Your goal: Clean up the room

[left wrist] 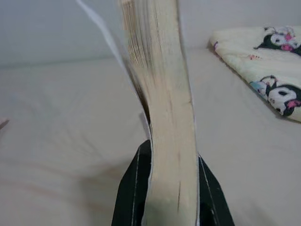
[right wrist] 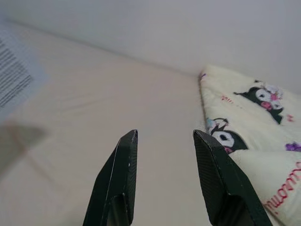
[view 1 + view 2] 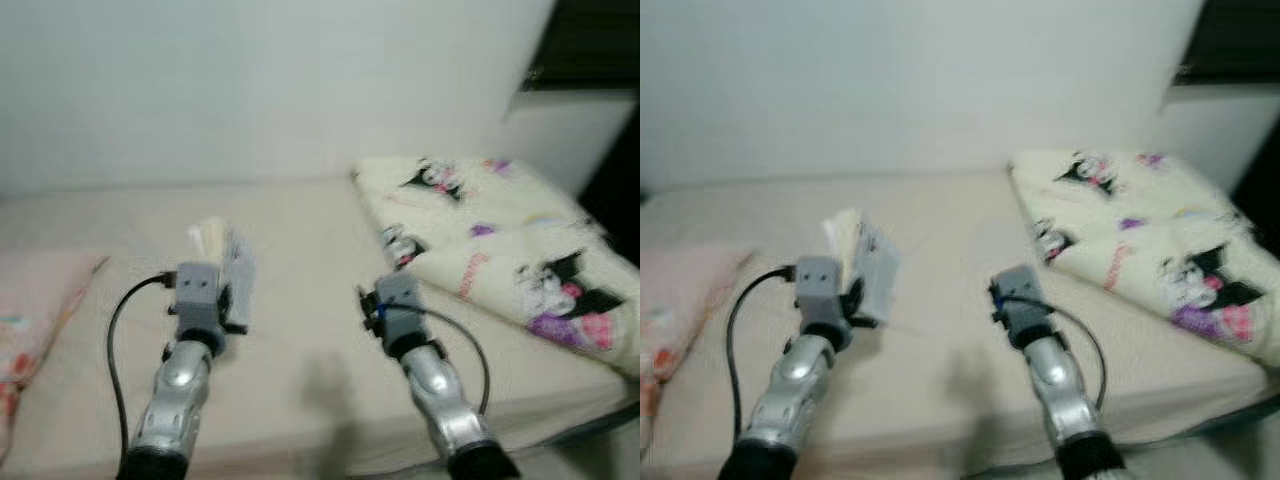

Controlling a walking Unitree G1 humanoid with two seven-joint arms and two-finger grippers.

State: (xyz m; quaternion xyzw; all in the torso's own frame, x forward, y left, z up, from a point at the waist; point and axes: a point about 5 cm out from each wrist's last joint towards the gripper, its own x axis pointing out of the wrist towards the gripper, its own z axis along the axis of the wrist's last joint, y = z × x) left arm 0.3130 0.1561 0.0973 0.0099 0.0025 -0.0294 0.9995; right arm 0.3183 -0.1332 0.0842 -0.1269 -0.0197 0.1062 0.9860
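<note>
Bed [image 3: 300, 330]: beige sheet, running along a white wall [image 3: 250, 80].
Book [image 1: 162, 117]: held upright above the bed, near its middle; yellowed page edges face the left wrist camera, and one loose page [image 1: 101, 28] fans off to the side. In the head views it stands just ahead of the left wrist, white cover with dark print, somewhat blurred.
Left gripper [image 1: 171, 188]: raised over the bed, jaws clamped on the book's lower edge, one black finger [image 1: 131, 188] on each side of the page block.
Right gripper [image 2: 164, 155]: raised over the bed, beside the left arm and apart from it; jaws apart with nothing between them, pointing toward the wall and the edge of the blanket.
Blanket [image 3: 500, 240]: cream, folded, printed with black-and-white cartoon figures and pink and purple spots; lies on the bed at the robot's right, reaching the bed's front edge.
Pillow [image 3: 35, 310]: pink, patterned, on the bed at the robot's far left, well apart from the book.
Cables [image 3: 115, 340]: a black one loops from each wrist back along the arm.
</note>
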